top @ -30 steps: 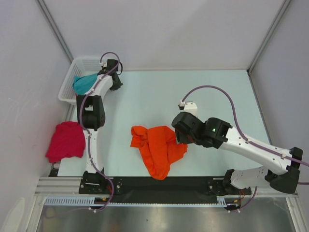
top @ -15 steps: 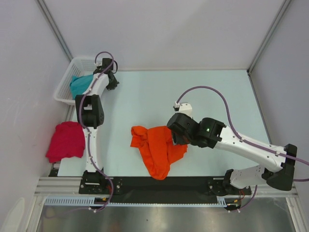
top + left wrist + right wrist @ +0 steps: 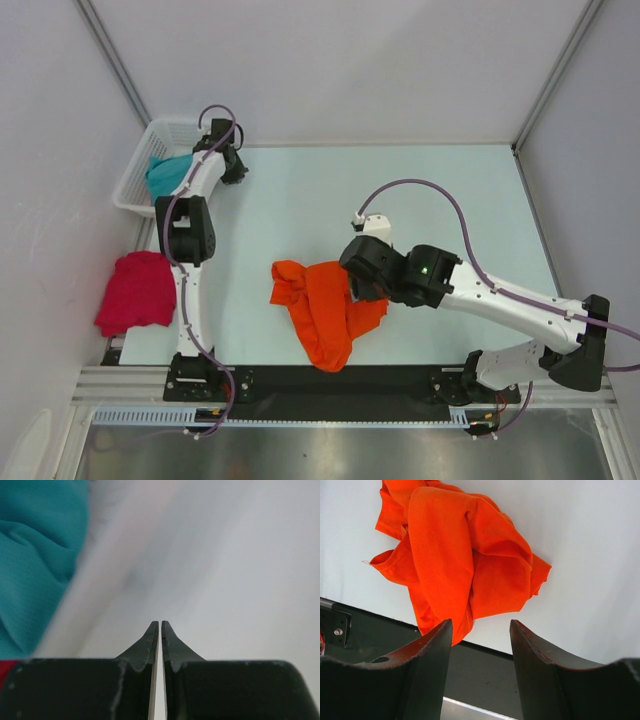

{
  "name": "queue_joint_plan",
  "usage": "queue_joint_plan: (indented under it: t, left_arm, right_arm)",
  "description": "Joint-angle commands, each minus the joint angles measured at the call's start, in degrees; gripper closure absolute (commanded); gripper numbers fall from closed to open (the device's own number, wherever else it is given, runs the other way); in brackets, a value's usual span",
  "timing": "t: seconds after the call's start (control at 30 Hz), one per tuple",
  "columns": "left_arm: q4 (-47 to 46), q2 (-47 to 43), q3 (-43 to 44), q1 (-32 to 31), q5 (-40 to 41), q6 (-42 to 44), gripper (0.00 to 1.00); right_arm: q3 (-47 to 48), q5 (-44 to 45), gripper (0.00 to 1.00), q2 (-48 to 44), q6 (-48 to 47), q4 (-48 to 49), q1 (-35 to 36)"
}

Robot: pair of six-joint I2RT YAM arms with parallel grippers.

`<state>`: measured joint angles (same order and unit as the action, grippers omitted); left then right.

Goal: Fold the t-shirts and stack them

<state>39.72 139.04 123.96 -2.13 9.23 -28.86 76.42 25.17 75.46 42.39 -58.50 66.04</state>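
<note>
Orange t-shirt (image 3: 465, 555) crumpled in a heap near the front edge of the surface (image 3: 420, 180), directly below the right hand (image 3: 480, 625). Half open and empty there, poised over the heap's near side, seemingly clear of the cloth. Pressed together on nothing at the left hand (image 3: 160, 624), up by the white basket (image 3: 165, 128), just beside the teal t-shirt (image 3: 35, 555) lying in it. Farther out, a pink t-shirt (image 3: 138, 292) bunched at the surface's left edge.

Judged an early step: reaching for the orange heap to open it flat before any fold. Next, probably: dropping onto a hem or shoulder edge and pinching a single layer, not the whole bunch.

Hard to tell collar from sleeve among the folds. Right fingertips hidden beneath the wrist in the overhead view. Only one pink bundle outside the basket, perhaps more than one shirt. Basket wall a blur in the left wrist view.
</note>
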Motion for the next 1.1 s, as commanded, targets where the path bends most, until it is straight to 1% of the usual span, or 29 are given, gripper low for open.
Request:
queue_joint_plan:
  t: [0.0,0.03,0.07,0.13,0.17,0.2,0.23,0.27,0.3,0.33,0.37,0.4,0.47,0.5,0.53,0.57,0.63,0.67,0.8,0.83,0.93,1.07]
  left_arm:
    - [-3.8,-9.7,-1.7,-5.5,-3.5,5.4,0.9]
    - [-3.7,-11.0,-2.2,-8.1,-3.3,6.1,0.88]
    - [-3.8,-12.3,-3.0,-9.5,-2.9,7.0,0.87]
    - [-3.8,-17.5,-8.2,-13.5,-1.6,8.3,0.86]
    - [-3.9,-19.5,-10.6,-14.7,-1.3,8.4,0.86]
    - [-4.0,-23.8,-15.8,-15.7,-1.3,8.3,0.85]
    - [-4.6,-26.1,-18.7,-17.5,-1.5,8.0,0.85]
    - [-5.2,-28.7,-22.1,-18.3,-1.5,7.9,0.85]
    - [-5.7,-33.7,-28.3,-19.0,-1.3,7.3,0.85]
    - [-6.6,-36.5,-31.5,-19.9,-1.1,6.9,0.85]
    - [-6.9,-39.1,-37.0,-20.2,-0.9,6.6,0.85]
    - [-7.1,-44.1,-39.2,-20.4,-0.4,6.0,0.84]
    - [-6.9,-48.8,-43.3,-20.5,0.3,5.7,0.84]
    - [-6.9,-53.4,-46.8,-20.5,0.3,5.3,0.84]
    - [-6.4,-55.7,-48.4,-20.7,0.7,5.0,0.84]
    - [-6.2,-59.9,-51.3,-20.9,0.8,4.9,0.84]
    - [-5.4,-64.1,-54.3,-21.3,1.3,3.7,0.84]
    - [-5.4,-67.8,-57.4,-21.5,0.7,3.2,0.84]
    - [-6.2,-74.1,-64.1,-23.2,-2.9,1.0,0.84]
    - [-6.4,-75.0,-65.2,-24.5,-3.3,0.7,0.85]
    - [-6.6,-77.7,-69.6,-27.4,-2.9,-0.2,0.85]
    - [-7.2,-81.4,-76.6,-29.1,-2.7,-0.8,0.85]
  right_arm:
    - [-0.2,1.8,0.42,0.3,0.2,1.5,0.3]
    - [-1.2,2.3,0.41,0.1,-0.1,1.8,0.2]
    - [-2.1,1.6,0.41,-0.1,-0.2,2.1,-1.3]
    - [-5.8,-0.8,0.38,-1.8,-1.3,4.9,-4.0]
    - [-7.8,-3.6,0.37,-2.9,-2.8,6.6,-7.4]
    - [-11.6,-5.5,0.36,-5.9,-3.5,8.7,-9.3]
    - [-14.1,-7.7,0.35,-7.3,-4.2,13.5,-12.0]
    - [-16.2,-12.5,0.35,-8.7,-5.2,16.2,-16.7]
    - [-18.1,-14.9,0.34,-10.3,-5.6,18.4,-19.2]
    - [-21.5,-17.0,0.34,-12.0,-5.7,22.0,-21.1]
    - [-22.4,-19.5,0.34,-12.4,-6.2,23.1,-22.8]
    - [-22.8,-20.0,0.34,-12.4,-6.4,23.5,-24.6]
    - [-22.1,-18.8,0.34,-11.7,-7.1,23.2,-24.8]
    - [-21.7,-18.6,0.34,-11.3,-7.8,22.9,-24.7]
    - [-21.0,-18.5,0.34,-10.8,-7.9,22.8,-24.8]
    - [-20.8,-18.6,0.34,-10.6,-8.2,22.9,-24.7]
    - [-20.6,-19.2,0.34,-10.2,-8.3,23.5,-24.7]
    - [-20.6,-19.5,0.34,-10.0,-8.2,24.0,-24.7]
    - [-21.7,-21.3,0.34,-9.1,-7.5,27.0,-24.8]
    - [-21.8,-21.8,0.34,-8.8,-7.2,27.6,-24.7]
    - [-22.8,-22.3,0.34,-7.2,-6.9,29.3,-24.7]
    - [-23.6,-23.6,0.35,-5.1,-5.5,31.5,-24.6]
